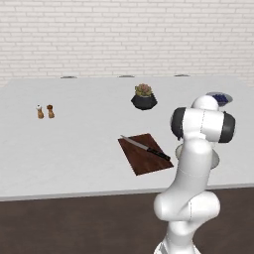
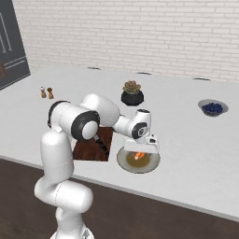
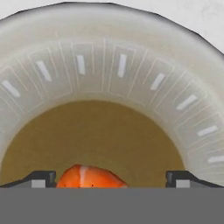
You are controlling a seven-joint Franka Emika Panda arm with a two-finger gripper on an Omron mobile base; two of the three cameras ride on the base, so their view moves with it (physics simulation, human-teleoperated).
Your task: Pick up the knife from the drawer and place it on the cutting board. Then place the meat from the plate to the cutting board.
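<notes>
Gripper [image 2: 139, 150] hangs low over the plate [image 2: 151, 164] near the counter's front edge; knife [image 1: 146, 148] already lies across the board [image 1: 138, 163]. Hand view: fingers [image 3: 41, 179] spread wide, straddling the meat [image 3: 89, 177], apparently ready to pinch it.

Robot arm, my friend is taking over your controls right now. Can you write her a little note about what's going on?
Gripper: open, low over the plate, one finger on each side of the meat, not closed on it yet.
Knife: lying on the cutting board; that part is done.
Meat: on the plate, just right of the board near the counter's front edge.
Left to do: close on the meat, lift it, set it on the cutting board.
</notes>
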